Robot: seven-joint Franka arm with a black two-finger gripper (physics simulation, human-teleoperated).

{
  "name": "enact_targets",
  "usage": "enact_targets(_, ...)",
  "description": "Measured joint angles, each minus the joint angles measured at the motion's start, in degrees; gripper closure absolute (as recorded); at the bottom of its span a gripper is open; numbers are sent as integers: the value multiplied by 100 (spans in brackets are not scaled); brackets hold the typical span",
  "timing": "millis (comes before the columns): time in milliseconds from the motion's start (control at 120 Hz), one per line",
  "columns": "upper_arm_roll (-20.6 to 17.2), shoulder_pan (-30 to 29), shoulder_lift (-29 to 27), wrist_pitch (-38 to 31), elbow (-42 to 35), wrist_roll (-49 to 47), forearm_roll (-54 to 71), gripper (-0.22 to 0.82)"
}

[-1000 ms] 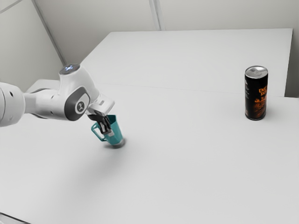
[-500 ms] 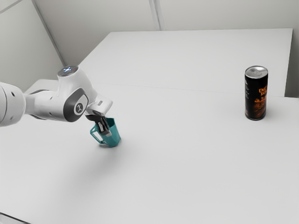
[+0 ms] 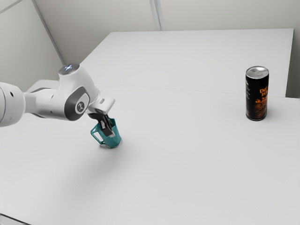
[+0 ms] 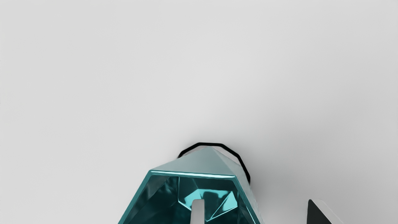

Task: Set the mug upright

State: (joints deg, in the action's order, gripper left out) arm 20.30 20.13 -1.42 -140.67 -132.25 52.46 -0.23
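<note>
A lab-like room is suggested by the white tabletop [image 3: 187, 178], pale panelled walls [image 3: 220, 15] and Franka arm [image 3: 47, 104].

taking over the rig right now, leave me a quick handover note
Gripper: open, one finger in the mug's mouth, the other outside, apart from the wall.
Mug: base down on the table, mouth up, handle toward the exterior view's left.
Can: upright, well apart from the mug.
Done: mug looks close to upright; I can't tell whether its base sits fully flat.
Left: probably check the base, then lift the fingers out without tipping it.
</note>
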Motion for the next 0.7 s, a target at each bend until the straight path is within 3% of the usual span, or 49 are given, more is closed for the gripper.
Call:
enact_targets(167,-4,106,-99,228,371,-22,-74,22)
enact_targets(300,-1,80,7,748,1266,-52,-294,12)
enact_targets(408,-52,-157,672,1605,2807,-217,-447,7)
enact_targets(517,-544,-736,1455,2569,4208,-533,-554,4)
enact_targets(592,-776,-945,1688,3182,4728,-834,-611,3)
enact_targets(700,-803,-1032,1731,3939,4916,-1331,-672,2)
